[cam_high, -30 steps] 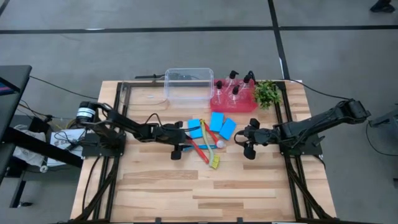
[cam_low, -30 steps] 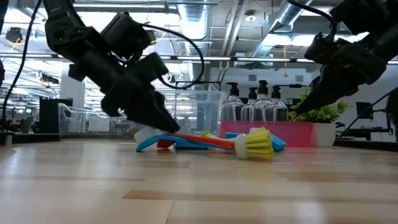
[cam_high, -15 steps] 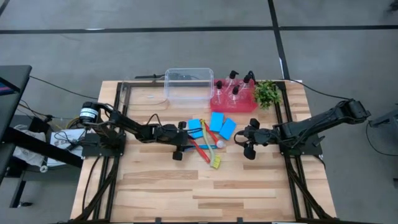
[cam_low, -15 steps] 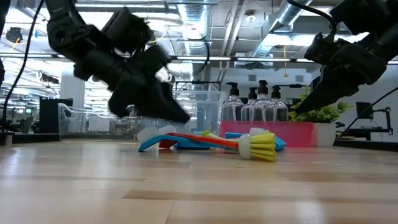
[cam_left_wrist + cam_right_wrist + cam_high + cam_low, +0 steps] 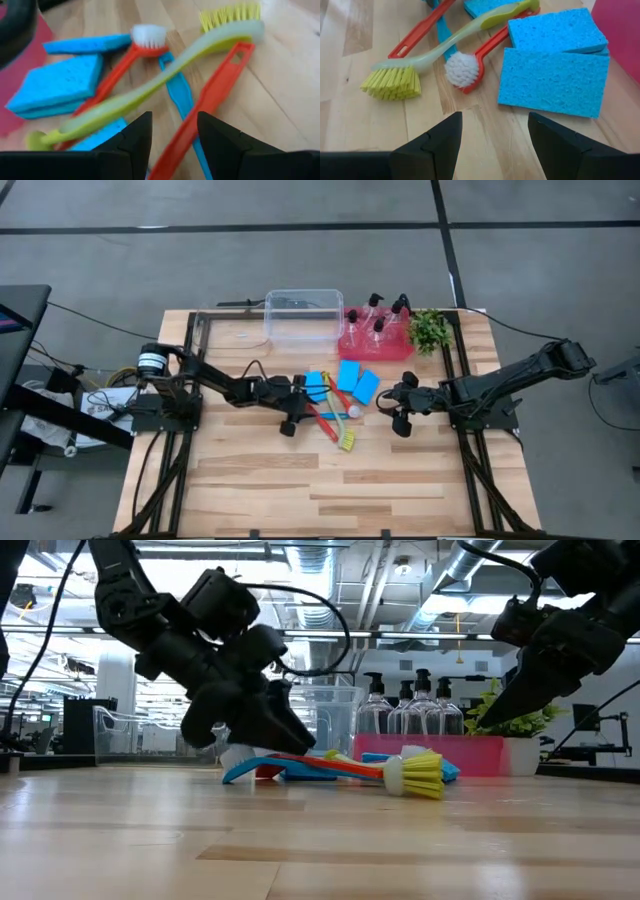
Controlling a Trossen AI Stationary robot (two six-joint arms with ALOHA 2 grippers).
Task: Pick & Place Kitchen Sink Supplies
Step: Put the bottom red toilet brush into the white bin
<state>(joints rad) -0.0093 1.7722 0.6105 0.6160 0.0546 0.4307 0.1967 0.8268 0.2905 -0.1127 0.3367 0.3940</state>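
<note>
My left gripper (image 5: pixel 300 406) (image 5: pixel 175 145) is open, low over the near-left end of the brush pile. A red brush handle (image 5: pixel 200 115) runs between its fingers, and a blue handle (image 5: pixel 181 100) and a yellow-green brush (image 5: pixel 165 80) lie just beyond. My right gripper (image 5: pixel 390 406) (image 5: pixel 495 145) is open and hovers to the right of the pile, above bare wood, facing two blue sponges (image 5: pixel 552 75) and the white-bristled red brush (image 5: pixel 462 70). Three blue sponges (image 5: pixel 348 377) lie flat on the table. Several clear pump bottles (image 5: pixel 385 315) stand in the red tray (image 5: pixel 350 345). My left gripper stands with one finger (image 5: pixel 135 142) on each side of the red brush handle (image 5: pixel 190 132), slanting down from the table's left. I cannot tell whether either finger touches the handle. The brush lies on the table.
A clear plastic tub (image 5: pixel 302 315) sits at the far edge, left of the red tray, and a small green plant (image 5: pixel 430 330) stands right of the tray. Bare wood stretches across the near half of the table (image 5: pixel 330 490).
My left gripper has moved toward the table's right, closing in on the brush pile until its fingers reach the handles. My right arm has kept still.
</note>
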